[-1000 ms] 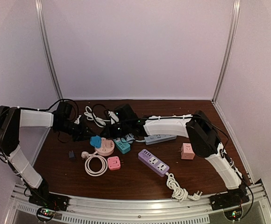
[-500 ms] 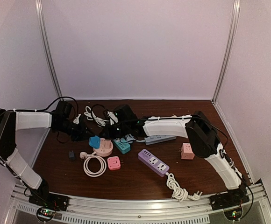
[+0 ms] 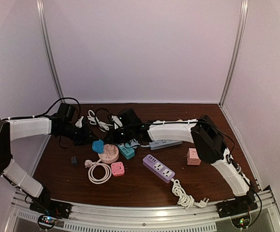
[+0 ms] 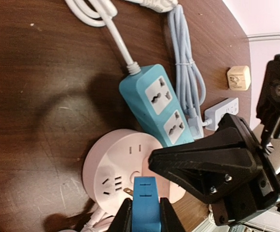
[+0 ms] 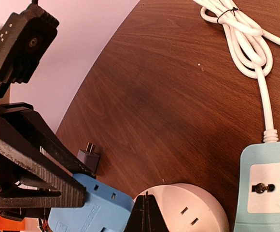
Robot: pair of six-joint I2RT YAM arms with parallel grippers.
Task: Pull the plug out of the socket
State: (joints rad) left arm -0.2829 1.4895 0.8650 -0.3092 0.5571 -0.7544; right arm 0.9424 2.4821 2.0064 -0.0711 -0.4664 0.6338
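Note:
A blue plug is clamped between my left gripper's fingers, just over a round pink socket. One metal prong shows bare above the socket's face. In the top view the plug sits at the left edge of the socket, with the left gripper behind it. My right gripper is shut, its closed tips resting on the pink socket next to the plug. It also shows in the top view.
A teal power strip lies right of the socket. A purple strip, a pink cube adapter, a white cable coil, a small dark adapter, a peach cube and a white strip lie around.
The left arm's elbow has swung down and out to the left. The left gripper with the blue plug stays over the pink socket. The right arm has barely moved.

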